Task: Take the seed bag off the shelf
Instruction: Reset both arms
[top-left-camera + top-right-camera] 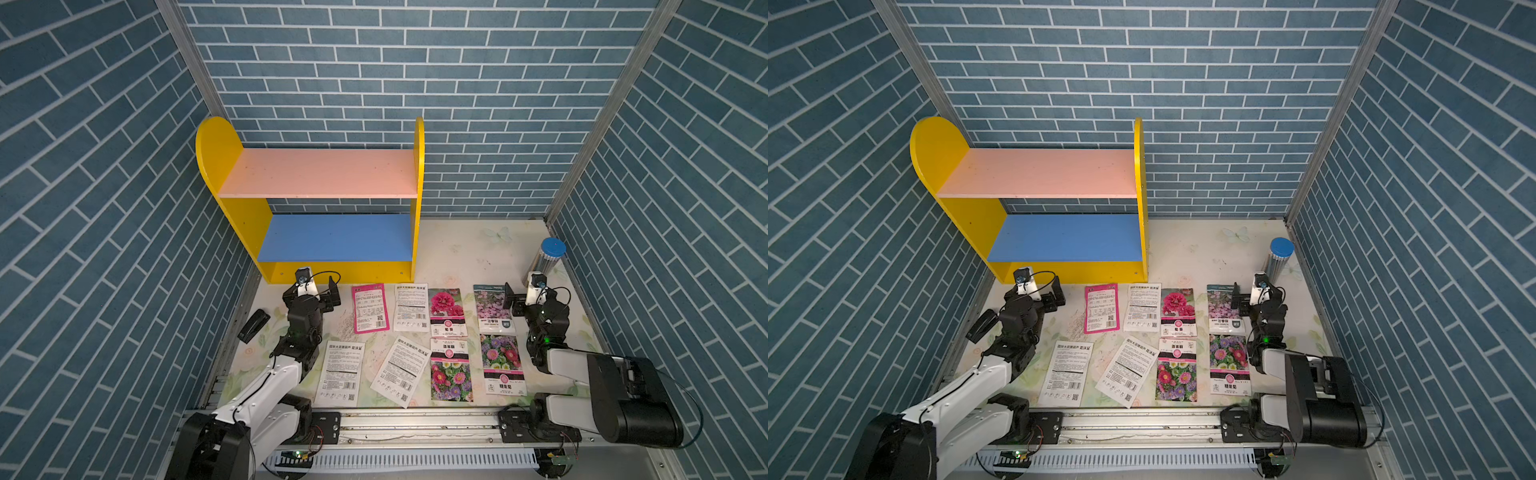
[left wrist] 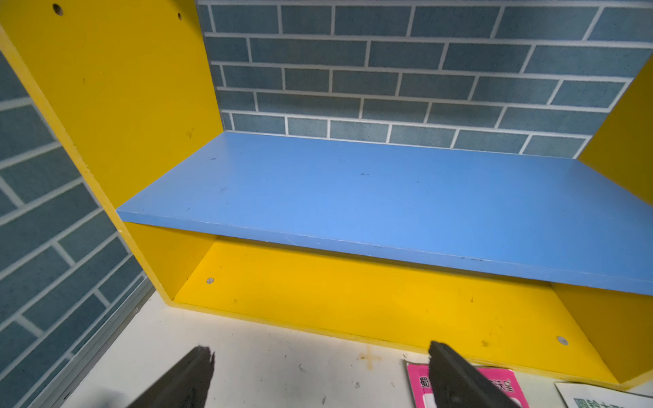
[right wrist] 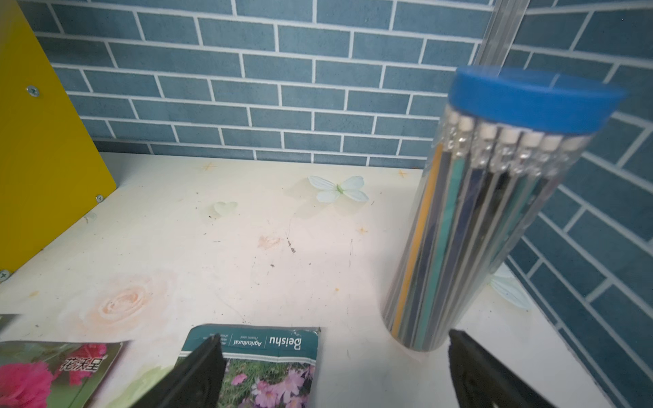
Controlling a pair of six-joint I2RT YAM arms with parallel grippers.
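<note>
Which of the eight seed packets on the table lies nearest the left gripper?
The pink-bordered packet, leftmost in the row by the shelf: the only one framed in pink, lying right beside the open left gripper.

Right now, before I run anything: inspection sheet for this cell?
Surface: table, floral print, scuffed.
Job's things: shelf, both boards bare; eight seed bags flat on the table in front of it.
Clutter: stapler beside the left arm; pencil tube upright, back right.
Grippers: left tool open, empty, facing the shelf; right tool open, empty, near the pencil tube.
Cables: black loops at both wrists.
Surroundings: brick-pattern walls on three sides.
</note>
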